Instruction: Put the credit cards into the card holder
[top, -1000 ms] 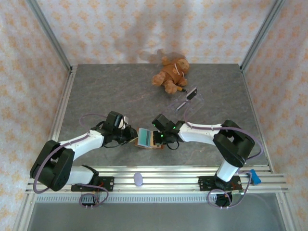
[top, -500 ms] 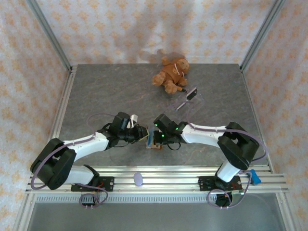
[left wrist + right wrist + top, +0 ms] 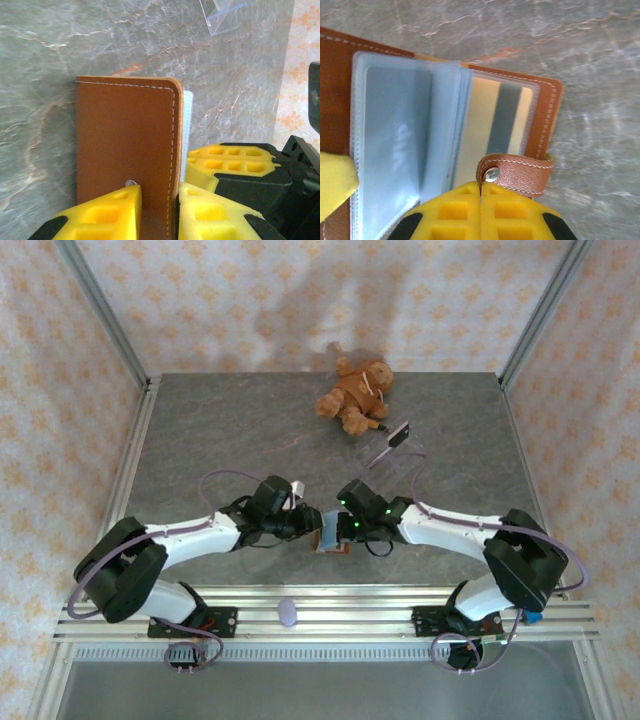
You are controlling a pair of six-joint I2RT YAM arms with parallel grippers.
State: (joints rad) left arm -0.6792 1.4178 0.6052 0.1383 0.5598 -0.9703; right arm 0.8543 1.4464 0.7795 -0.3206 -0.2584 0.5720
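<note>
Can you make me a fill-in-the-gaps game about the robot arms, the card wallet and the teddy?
1. The right gripper, shut on the card holder's strap, has ___ fingers.
2. The card in its see-through pocket says ___.
3. The soft toy at the far side of the table is a teddy ___.
Missing words: yellow, VIP, bear.

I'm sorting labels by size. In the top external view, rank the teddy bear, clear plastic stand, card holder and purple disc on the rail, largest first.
Largest: teddy bear and clear plastic stand, too alike to separate.
Then: card holder, partly hidden.
Smallest: purple disc.
</note>
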